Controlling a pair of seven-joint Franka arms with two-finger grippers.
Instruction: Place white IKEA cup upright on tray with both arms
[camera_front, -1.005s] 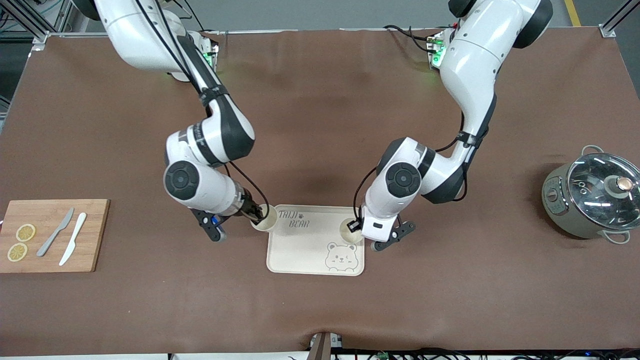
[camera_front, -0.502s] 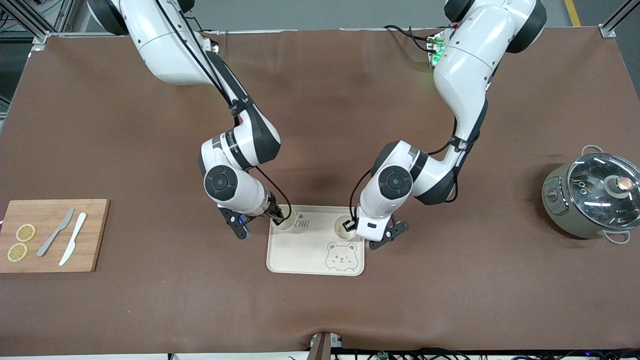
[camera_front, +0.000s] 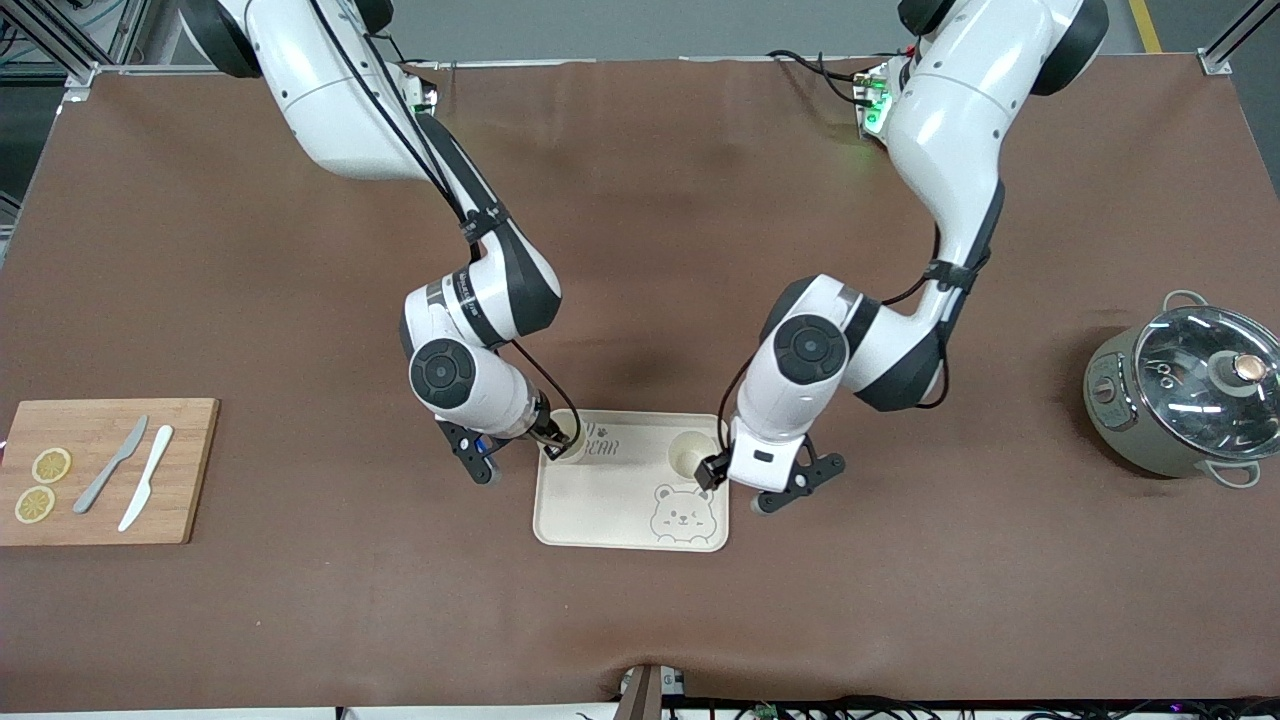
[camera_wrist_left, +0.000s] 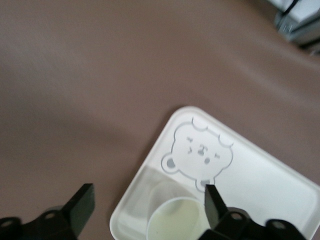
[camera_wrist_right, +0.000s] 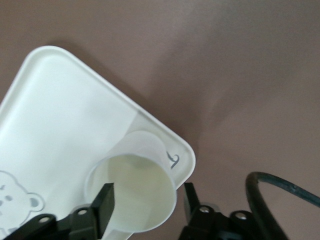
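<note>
The cream tray (camera_front: 610, 495) with a bear drawing lies mid-table. Two white cups stand upright in its two corners farther from the front camera. One cup (camera_front: 567, 437) is at the corner toward the right arm's end. My right gripper (camera_front: 553, 440) is open at it: in the right wrist view (camera_wrist_right: 147, 197) one finger hangs over the cup's (camera_wrist_right: 135, 185) mouth and the other is outside its rim. The second cup (camera_front: 690, 452) stands free at the corner toward the left arm's end. My left gripper (camera_front: 725, 470) is beside it, wide open and empty (camera_wrist_left: 150, 202), with the cup (camera_wrist_left: 177, 222) and tray (camera_wrist_left: 280, 185) below.
A wooden cutting board (camera_front: 190, 470) with two knives and two lemon slices lies at the right arm's end. A grey pot (camera_front: 1185, 395) with a glass lid stands at the left arm's end.
The right arm lowered its cup onto the tray's corner. The left gripper let go of its cup and drew back toward the left arm's end.
</note>
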